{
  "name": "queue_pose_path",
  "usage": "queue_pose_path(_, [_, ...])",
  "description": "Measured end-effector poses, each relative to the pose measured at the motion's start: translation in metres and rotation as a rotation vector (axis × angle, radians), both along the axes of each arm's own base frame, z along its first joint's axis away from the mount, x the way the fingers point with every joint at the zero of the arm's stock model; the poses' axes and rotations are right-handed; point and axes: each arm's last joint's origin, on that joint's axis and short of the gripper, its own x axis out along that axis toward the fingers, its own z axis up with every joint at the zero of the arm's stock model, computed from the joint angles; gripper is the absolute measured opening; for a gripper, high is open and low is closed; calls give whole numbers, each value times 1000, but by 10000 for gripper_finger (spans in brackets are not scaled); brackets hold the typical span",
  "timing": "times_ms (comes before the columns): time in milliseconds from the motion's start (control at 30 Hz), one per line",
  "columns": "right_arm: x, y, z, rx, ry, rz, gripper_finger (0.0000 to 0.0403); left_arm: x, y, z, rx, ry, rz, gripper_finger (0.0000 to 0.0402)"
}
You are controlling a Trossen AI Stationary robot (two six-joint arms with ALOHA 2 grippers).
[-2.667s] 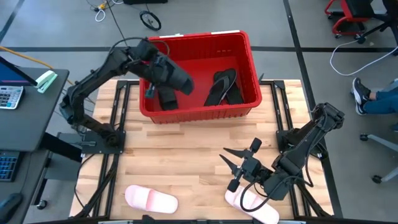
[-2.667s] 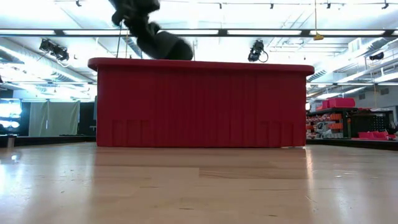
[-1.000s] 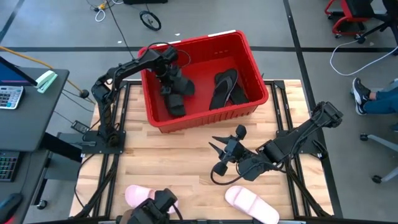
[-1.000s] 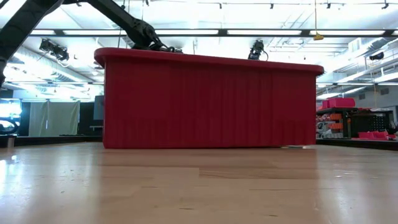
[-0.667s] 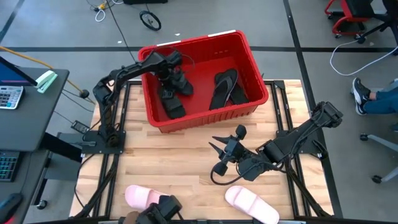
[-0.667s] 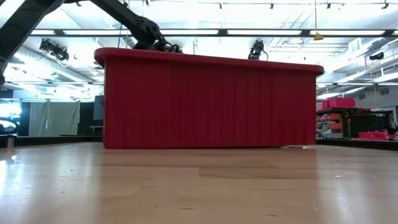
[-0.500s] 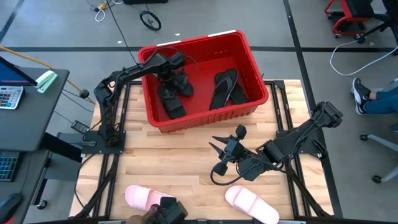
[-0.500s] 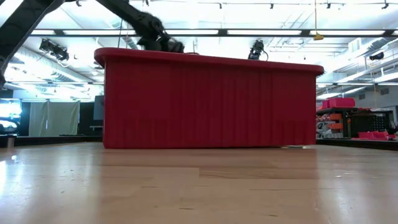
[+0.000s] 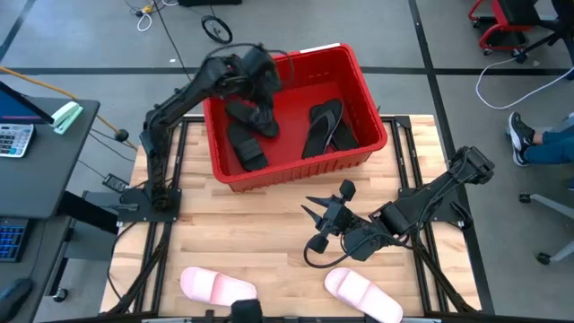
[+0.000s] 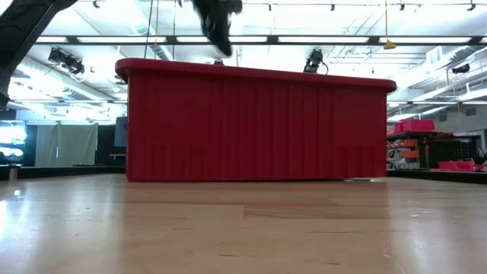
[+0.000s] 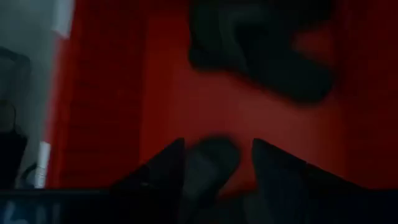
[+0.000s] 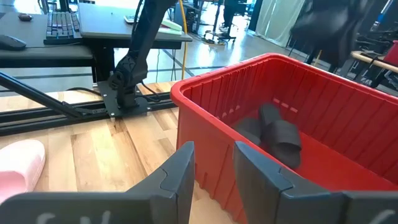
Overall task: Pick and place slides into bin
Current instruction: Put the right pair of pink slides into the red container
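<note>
Left gripper (image 9: 260,85) hovering above bin (image 9: 372,117), fingers spread w/ nothing between them; judging fm that, black slide (image 9: 254,115) directly under it just let go, lying loose inside. Right gripper (image 9: 325,222) waiting high over table (image 9: 269,233), well short of bin, fingers partly apart, gripping nothing. Sitting in bin: four black slides — two below left gripper, incl. one (image 9: 247,148) nearer front wall, and pair (image 9: 325,127) farther to its right. Lying outside, on table: two pink slides, one (image 9: 362,295) just beside right gripper, other (image 9: 218,286) well apart.
</note>
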Motion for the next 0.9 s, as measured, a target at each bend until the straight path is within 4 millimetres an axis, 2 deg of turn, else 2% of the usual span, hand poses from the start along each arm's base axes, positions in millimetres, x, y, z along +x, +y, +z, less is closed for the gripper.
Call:
queue_pose_path(67, [0,0,0,0,0,0,117,-1,-12,18,8,-111,29,193])
queue_pose_path(200, [0,0,0,0,-1,0,117,-16,-36,42,1,-260,22,191])
queue_pose_path(467, [0,0,0,1,0,0,117,-46,-79,68,-45,-295,-52,179])
queue_pose_path(633, [0,0,0,2,0,1,117,-51,-95,71,-57,-283,-96,180])
queue_pose_path(900, [0,0,0,2,0,2,117,-49,-112,64,-93,-204,-149,179])
